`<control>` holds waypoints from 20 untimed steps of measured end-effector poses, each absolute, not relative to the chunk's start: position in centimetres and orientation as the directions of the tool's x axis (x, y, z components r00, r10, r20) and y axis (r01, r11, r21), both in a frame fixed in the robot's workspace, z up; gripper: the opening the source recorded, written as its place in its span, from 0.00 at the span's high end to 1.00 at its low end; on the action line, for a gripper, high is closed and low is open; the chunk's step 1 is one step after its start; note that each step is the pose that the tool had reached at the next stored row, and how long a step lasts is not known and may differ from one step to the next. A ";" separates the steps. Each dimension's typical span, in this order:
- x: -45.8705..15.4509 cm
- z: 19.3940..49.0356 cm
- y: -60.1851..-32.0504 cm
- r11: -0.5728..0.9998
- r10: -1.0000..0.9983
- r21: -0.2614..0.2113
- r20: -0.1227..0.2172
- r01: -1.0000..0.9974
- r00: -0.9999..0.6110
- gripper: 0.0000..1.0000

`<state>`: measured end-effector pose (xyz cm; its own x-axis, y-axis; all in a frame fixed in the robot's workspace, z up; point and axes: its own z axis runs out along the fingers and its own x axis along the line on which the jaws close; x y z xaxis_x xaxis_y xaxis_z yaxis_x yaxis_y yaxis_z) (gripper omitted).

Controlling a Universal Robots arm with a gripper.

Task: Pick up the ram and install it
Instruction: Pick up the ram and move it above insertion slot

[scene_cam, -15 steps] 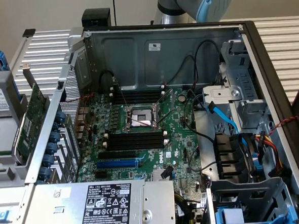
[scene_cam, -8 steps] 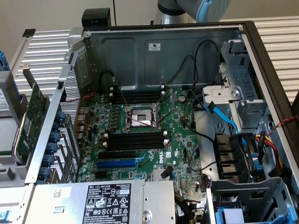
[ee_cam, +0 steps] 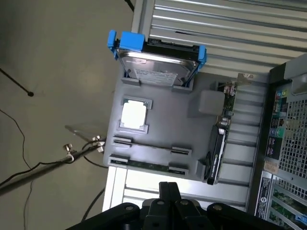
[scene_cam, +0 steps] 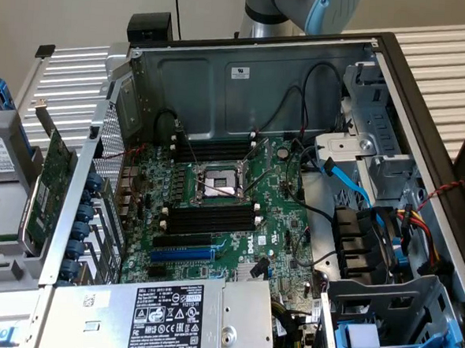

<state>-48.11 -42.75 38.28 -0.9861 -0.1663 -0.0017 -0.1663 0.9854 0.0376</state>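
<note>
The ram (ee_cam: 144, 165) is a thin dark-green stick lying on edge in a holder of the grey tray (ee_cam: 163, 120), beside the tray's edge. In the wrist view my gripper (ee_cam: 169, 188) hangs above that edge of the tray, well above the ram, with its dark fingers pressed together and nothing between them. The open computer case holds the motherboard (scene_cam: 215, 197), with black memory slots with white end clips (scene_cam: 214, 218) on both sides of the CPU socket (scene_cam: 220, 185). A part of the arm (scene_cam: 306, 9) shows behind the case's back wall.
The tray also carries a hard drive in a blue caddy (ee_cam: 158, 62), a CPU (ee_cam: 133, 116) and a green expansion card with a metal bracket (ee_cam: 218, 143). That card (scene_cam: 46, 186) stands left of the case. Cables, a blue drive caddy and the power supply (scene_cam: 168, 316) crowd the case.
</note>
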 end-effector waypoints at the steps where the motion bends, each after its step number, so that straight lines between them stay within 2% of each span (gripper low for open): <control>1: -48.1 38.3 -42.7 0.982 -0.185 0.038 -0.002 -0.184 -0.983 0.90; 20: -48.1 38.1 -42.7 0.862 -0.506 0.038 -0.002 -0.506 -0.862 0.90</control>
